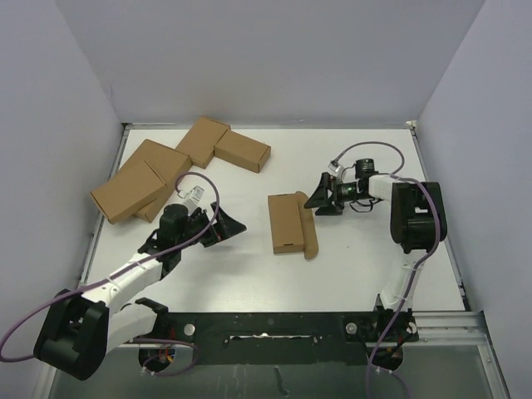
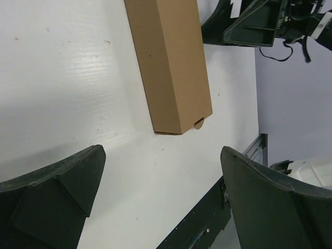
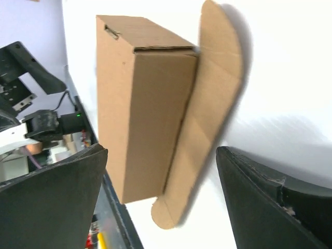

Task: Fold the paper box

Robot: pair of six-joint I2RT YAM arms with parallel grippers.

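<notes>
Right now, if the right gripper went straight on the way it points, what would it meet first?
The right gripper would likely meet the brown cardboard paper box, probably its outspread flap first.

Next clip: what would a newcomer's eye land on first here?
The paper box lies mid-table, formed into a carton, with its long flap lying flat on the right arm's side. The left gripper and right gripper flank it, both open and holding nothing. A cluster of brown cartons sits at the far left.
</notes>
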